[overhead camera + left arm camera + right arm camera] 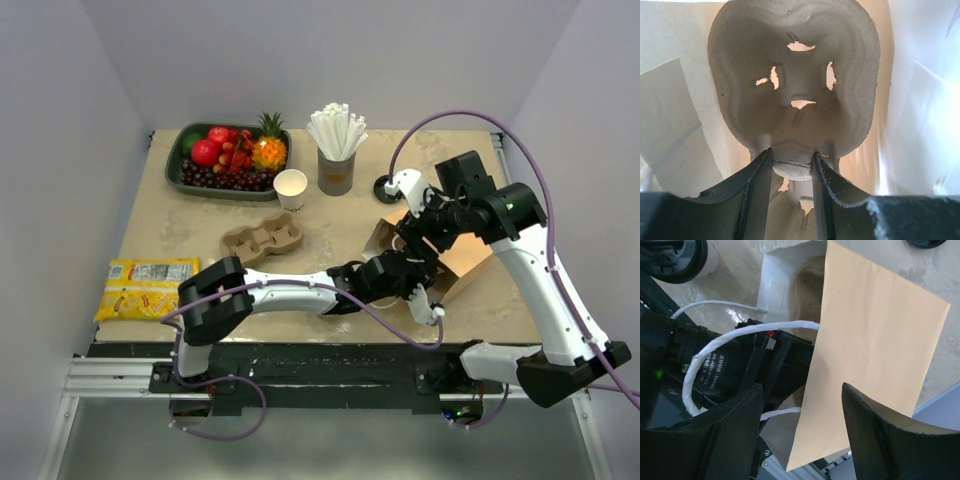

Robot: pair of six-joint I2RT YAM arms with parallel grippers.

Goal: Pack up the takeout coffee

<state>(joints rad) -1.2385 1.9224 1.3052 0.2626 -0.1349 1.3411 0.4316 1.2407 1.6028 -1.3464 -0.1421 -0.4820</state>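
My left gripper (792,162) is shut on the middle ridge of a brown pulp carrier (795,60), holding it inside the white-lined paper bag (920,100). In the top view the left gripper (418,268) reaches into the mouth of the brown bag (465,262), which lies on the table. My right gripper (802,405) is open above the bag (875,340), holding nothing; the top view shows it (415,225) over the middle of the bag. A white paper cup (290,188) stands open, with no lid on it. A round black lid (384,186) lies apart on the table.
A second pulp carrier (262,240) lies left of the bag. A grey cup of white straws (336,165) stands at the back. A dark tray (176,170) of fruit sits back left. A yellow packet (148,287) lies at the front left.
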